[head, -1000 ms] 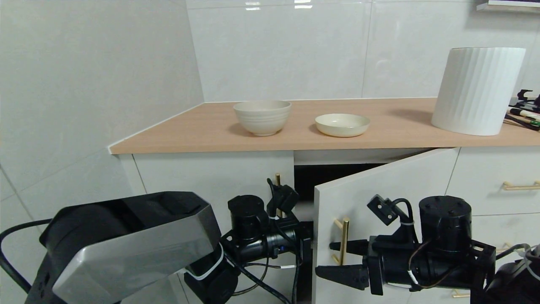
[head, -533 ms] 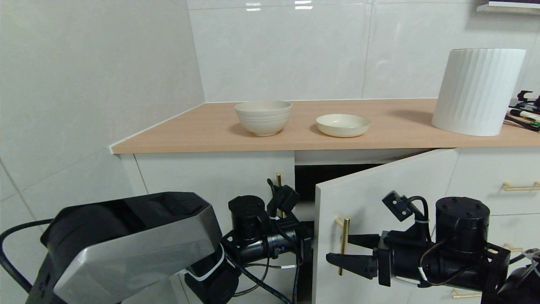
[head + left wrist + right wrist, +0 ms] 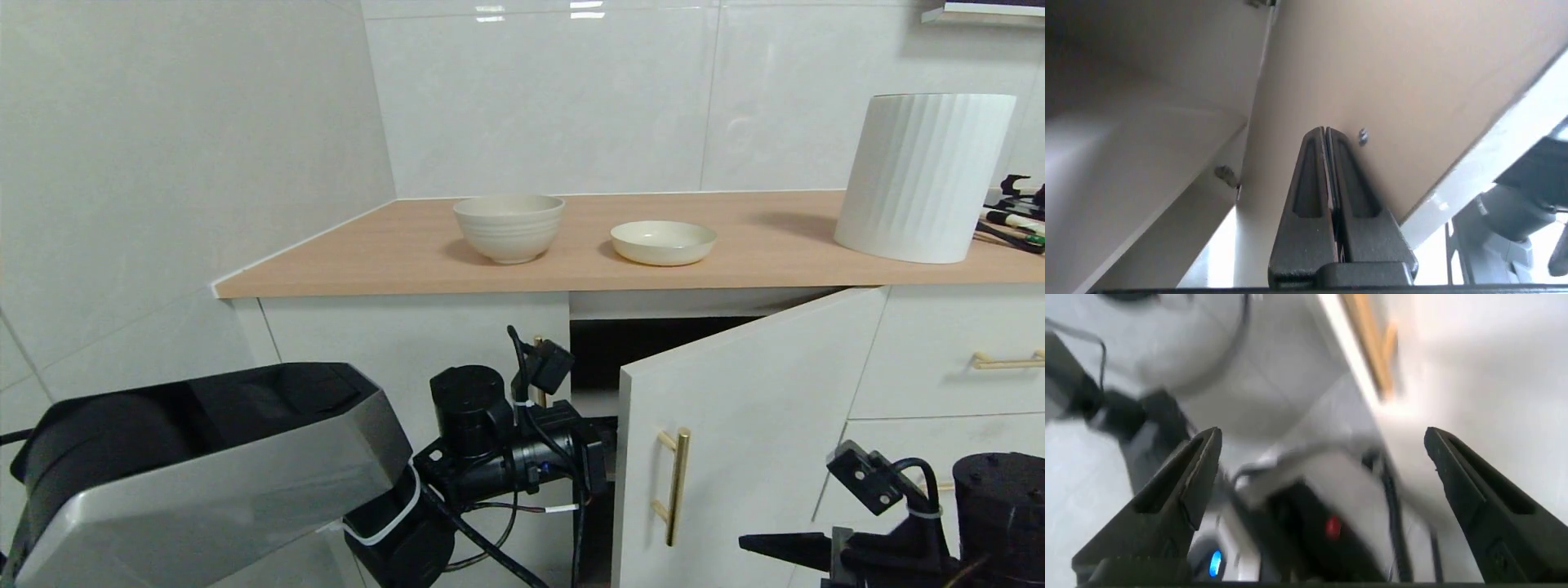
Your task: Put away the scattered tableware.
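A cream ribbed bowl (image 3: pixel 509 227) and a shallow cream dish (image 3: pixel 663 242) stand side by side on the wooden counter (image 3: pixel 367 261). Below them a white cabinet door (image 3: pixel 735 425) with a gold handle (image 3: pixel 676 486) hangs partly open. My left gripper (image 3: pixel 1324 131) is shut with nothing in it, lying against the door's inner face; in the head view its wrist (image 3: pixel 522 457) sits at the door's free edge. My right gripper (image 3: pixel 1323 449) is open and holds nothing. One of its fingers (image 3: pixel 775 545) shows low down, right of the handle and apart from it.
A tall white ribbed container (image 3: pixel 927 175) stands at the counter's right end, with pens (image 3: pixel 1012 216) beyond it. Drawers with gold handles (image 3: pixel 1008 359) lie right of the door. A tiled wall closes off the left side and the back.
My right gripper has drawn back from the gold handle, down and to the right. The door's free edge has shifted slightly right. The left wrist has risen a little.
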Robot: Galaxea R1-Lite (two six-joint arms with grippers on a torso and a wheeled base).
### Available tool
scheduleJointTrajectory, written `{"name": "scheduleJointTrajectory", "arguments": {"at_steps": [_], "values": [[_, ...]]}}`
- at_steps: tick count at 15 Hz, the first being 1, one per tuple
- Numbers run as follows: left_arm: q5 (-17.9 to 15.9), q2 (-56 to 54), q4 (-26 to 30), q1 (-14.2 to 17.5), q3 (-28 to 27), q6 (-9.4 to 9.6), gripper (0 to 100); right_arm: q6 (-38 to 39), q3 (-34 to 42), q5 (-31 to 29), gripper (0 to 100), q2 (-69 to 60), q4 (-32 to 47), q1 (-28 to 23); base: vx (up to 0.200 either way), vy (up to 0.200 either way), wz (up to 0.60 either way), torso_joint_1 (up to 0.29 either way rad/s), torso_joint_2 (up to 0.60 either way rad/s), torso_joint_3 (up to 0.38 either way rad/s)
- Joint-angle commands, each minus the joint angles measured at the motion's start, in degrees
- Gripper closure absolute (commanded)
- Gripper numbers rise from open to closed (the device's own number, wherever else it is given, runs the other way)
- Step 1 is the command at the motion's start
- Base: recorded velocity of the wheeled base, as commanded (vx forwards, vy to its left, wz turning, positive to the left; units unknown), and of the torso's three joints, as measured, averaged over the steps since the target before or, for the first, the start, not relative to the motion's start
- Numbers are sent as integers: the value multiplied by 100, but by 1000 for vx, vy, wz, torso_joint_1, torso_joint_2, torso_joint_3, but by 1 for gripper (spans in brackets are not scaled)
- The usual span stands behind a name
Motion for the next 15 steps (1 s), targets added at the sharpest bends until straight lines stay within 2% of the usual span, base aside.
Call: {"name": "scheduleJointTrajectory", "arguments": {"at_steps": [1, 5, 10, 13, 15], "values": [[6, -64, -1, -22, 14, -5, 100, -10, 127, -1, 0, -597, 278, 10, 0, 0, 0, 0, 0, 0], [6, -12, 34, -83, -4, -14, 100, -28, 127, 8, 0, -597, 269, 10, 0, 0, 0, 0, 0, 0], [6, 32, 192, -145, -144, -14, 100, -28, 109, 8, 0, -615, 260, 10, -200, 0, 0, 7, 1, 1], [6, 138, 509, -145, -470, -14, 100, -28, 109, 8, 0, -677, 207, 10, 0, 0, 0, 0, 0, 0], [6, 305, 992, -119, -927, -23, 100, -28, 118, 8, 0, -668, 163, 1, 0, 0, 0, 0, 0, 0]]}}
